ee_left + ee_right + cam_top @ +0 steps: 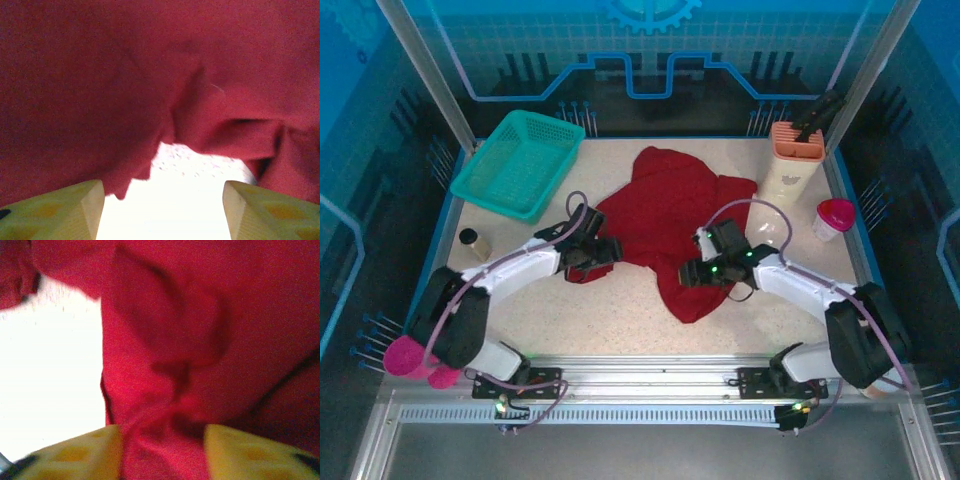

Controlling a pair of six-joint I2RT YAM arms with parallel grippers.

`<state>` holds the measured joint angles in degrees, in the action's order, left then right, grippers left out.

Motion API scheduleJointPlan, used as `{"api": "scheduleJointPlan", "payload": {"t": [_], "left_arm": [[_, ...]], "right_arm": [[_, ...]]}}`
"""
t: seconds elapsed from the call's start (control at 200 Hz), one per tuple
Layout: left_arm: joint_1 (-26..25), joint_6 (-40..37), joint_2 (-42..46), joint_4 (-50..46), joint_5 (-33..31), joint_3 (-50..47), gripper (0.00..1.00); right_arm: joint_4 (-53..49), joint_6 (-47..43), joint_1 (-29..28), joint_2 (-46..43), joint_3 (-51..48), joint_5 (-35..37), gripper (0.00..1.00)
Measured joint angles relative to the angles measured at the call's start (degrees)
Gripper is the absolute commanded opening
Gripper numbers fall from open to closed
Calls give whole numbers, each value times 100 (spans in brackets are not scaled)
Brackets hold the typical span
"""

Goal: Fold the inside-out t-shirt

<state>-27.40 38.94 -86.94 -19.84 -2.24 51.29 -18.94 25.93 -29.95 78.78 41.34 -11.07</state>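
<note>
Left pincer [163, 202] spread open, inside-out t-shirt [125, 75] hem just ahead, right pincer [162, 445] parted astride a shirt fold

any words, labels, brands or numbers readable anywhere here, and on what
No text can be read in any view.
Gear emblem on the back wall: a sign only, no letters.
Orange-topped holder: any label is too small and blurred to read.
T-shirt: plain red cloth, no print or readable tag showing.

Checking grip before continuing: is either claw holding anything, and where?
Left claw open, holding nothing. Right claw straddles a fold of the shirt; grip cannot be told.
</note>
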Motion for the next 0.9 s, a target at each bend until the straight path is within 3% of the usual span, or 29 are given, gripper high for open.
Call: {"api": "scheduleJointPlan", "payload": {"t": [0.105, 0.255, 0.375, 0.47, 0.525, 0.595, 0.655, 0.811, 0.901], "left_arm": [[131, 63, -643, 146, -4, 101, 63], [470, 57, -1532, 11, 20, 868, 64], [715, -55, -2050, -96, -37, 1740, 64], [855, -221, -2404, -343, -155, 2352, 64], [925, -323, -2605, -522, -199, 2710, 64], [1025, -461, -2774, -684, -291, 3014, 65], [1113, -553, -2791, -852, -472, 3123, 65], [1290, -636, -2618, -1246, -1051, 3032, 65], [1307, -605, -2181, -1423, -1257, 2629, 65]], "right_arm": [[59, 74, -516, 201, -295, -87, 6], [411, 240, -1943, 1021, -186, -621, 4], [1084, 358, -2883, 1718, 306, -1502, 28], [1259, 319, -3126, 1786, 654, -1969, 50], [1333, 212, -3099, 1672, 874, -2072, 56], [1311, 192, -2798, 1255, 942, -1932, 57], [1117, 205, -2122, 774, 883, -1663, 57], [737, 269, 1043, 114, 813, -540, 57], [638, 354, 2304, 212, 798, -227, 54]]}}
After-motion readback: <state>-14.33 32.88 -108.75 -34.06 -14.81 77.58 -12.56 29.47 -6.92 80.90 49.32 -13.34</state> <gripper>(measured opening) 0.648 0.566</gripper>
